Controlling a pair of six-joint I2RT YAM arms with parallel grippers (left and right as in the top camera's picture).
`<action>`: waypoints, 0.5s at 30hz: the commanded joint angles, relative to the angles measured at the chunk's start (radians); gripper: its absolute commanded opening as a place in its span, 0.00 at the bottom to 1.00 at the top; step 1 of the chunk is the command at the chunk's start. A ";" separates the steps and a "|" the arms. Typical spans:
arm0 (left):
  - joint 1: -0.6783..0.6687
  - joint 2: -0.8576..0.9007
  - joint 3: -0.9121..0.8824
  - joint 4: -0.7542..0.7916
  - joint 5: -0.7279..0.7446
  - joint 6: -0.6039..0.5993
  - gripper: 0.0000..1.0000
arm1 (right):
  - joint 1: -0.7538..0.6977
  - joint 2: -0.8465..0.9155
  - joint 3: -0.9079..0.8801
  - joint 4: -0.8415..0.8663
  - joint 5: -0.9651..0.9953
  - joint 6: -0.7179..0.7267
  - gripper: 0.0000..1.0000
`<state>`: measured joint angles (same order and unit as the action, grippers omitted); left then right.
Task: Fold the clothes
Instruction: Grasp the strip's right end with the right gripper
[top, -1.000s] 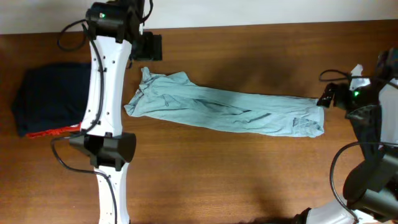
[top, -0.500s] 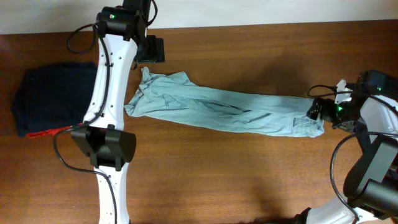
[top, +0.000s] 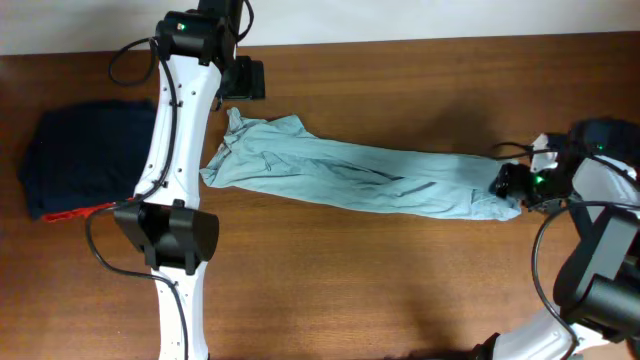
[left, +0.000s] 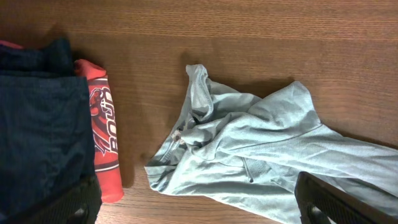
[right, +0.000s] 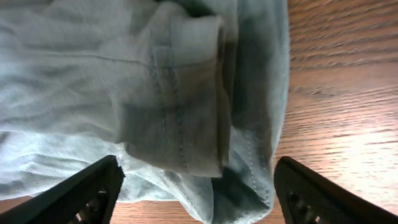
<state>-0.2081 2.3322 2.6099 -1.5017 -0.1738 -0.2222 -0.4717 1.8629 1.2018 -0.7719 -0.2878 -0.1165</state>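
1. The shirt (top: 360, 178) is laid as a long, rumpled strip across the middle of the table (top: 400, 290), with the collar end toward the left arm and the hem end toward the right.
2. The right gripper (top: 508, 184) is closing at the hem end. Layered cloth lies between its jaws, but nothing is clamped.
3. The left gripper (top: 243, 78) is spread and empty, and is poised beyond the collar end, apart from the cloth.
4. Several folds are stacked at the hem, so only the top layer might be caught and the strip dragged unevenly.
5. If one end is lifted alone, the strip could be twisted or bunched.
6. The folded pile (top: 85, 160) near the collar could be disturbed by a wide sweep.
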 joint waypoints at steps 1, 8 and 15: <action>0.002 -0.002 -0.008 0.003 -0.018 -0.009 0.99 | 0.000 0.008 -0.016 0.018 -0.032 -0.007 0.79; 0.002 -0.002 -0.008 0.002 -0.018 -0.009 0.99 | 0.000 0.009 -0.066 0.091 -0.050 -0.007 0.64; 0.002 -0.002 -0.008 0.002 -0.018 -0.009 0.99 | 0.000 0.009 -0.102 0.166 -0.097 -0.007 0.54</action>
<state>-0.2081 2.3322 2.6099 -1.5021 -0.1768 -0.2222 -0.4717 1.8675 1.1126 -0.6201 -0.3416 -0.1169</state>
